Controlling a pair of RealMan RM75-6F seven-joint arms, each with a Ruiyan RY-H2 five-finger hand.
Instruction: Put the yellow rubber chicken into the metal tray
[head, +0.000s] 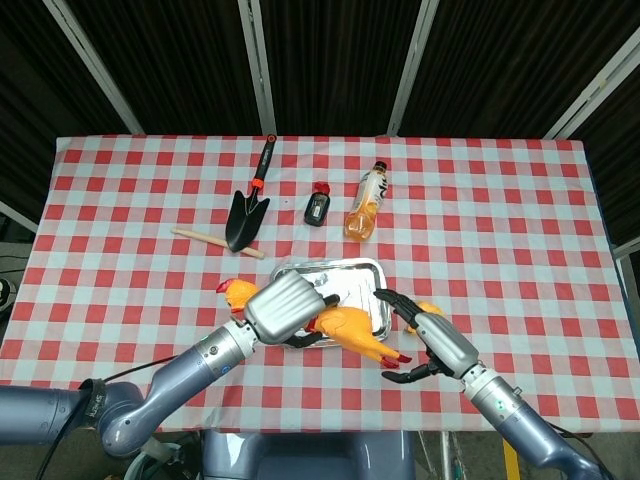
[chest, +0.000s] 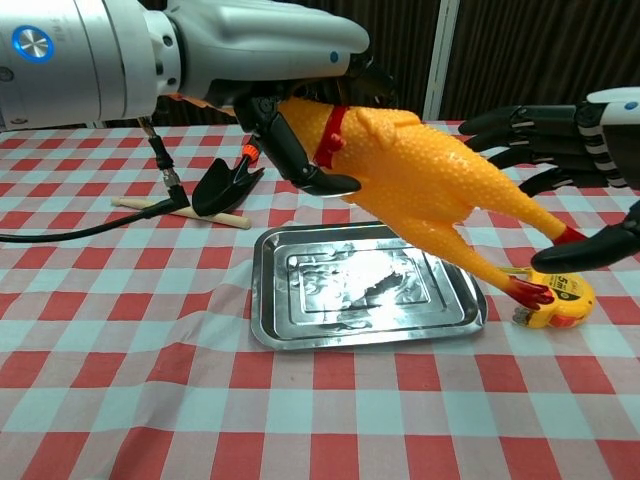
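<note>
My left hand (head: 288, 308) (chest: 300, 130) grips the yellow rubber chicken (chest: 430, 190) (head: 350, 328) by its neck end and holds it in the air above the metal tray (chest: 300, 325) (head: 300, 272). The red feet hang past the tray's right edge. The tray lies flat on the checked cloth with nothing in it. My right hand (head: 430, 335) (chest: 560, 140) hovers by the chicken's legs with fingers spread and nothing held; I cannot tell whether it touches them.
A yellow tape measure (chest: 560, 295) lies just right of the tray. Behind the tray stand a black trowel (head: 247, 205), a wooden stick (head: 215, 243), a small black device (head: 317, 208) and an orange drink bottle (head: 366, 205).
</note>
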